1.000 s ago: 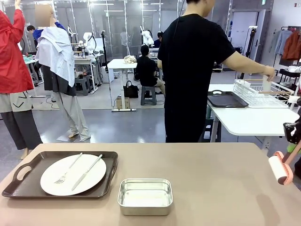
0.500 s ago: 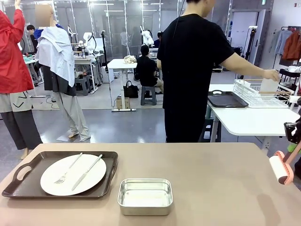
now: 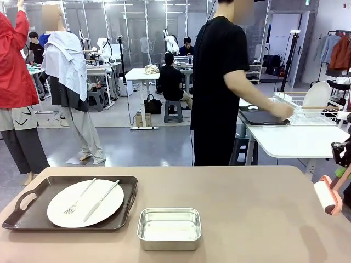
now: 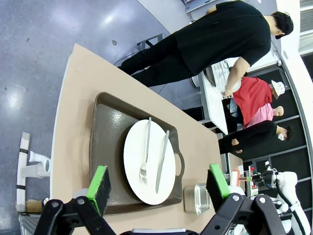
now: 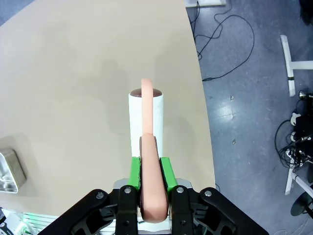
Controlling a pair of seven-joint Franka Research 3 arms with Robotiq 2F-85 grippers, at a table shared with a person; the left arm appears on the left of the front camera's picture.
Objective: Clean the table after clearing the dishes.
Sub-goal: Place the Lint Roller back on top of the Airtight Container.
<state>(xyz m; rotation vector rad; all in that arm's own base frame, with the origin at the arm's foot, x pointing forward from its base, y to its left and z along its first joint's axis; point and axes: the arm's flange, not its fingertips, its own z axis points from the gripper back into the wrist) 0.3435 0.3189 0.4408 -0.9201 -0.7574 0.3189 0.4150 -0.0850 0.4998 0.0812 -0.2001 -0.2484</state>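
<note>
My right gripper [image 5: 150,175] is clamped on the lint roller [image 5: 143,110], poised over the table [image 3: 247,203] near its right edge; left gripper [image 4: 159,182] gapes above the tray [image 4: 105,142] holding the plate [image 4: 132,161]; once that's cleared I'd press the roll flat and overlap strokes.
</note>
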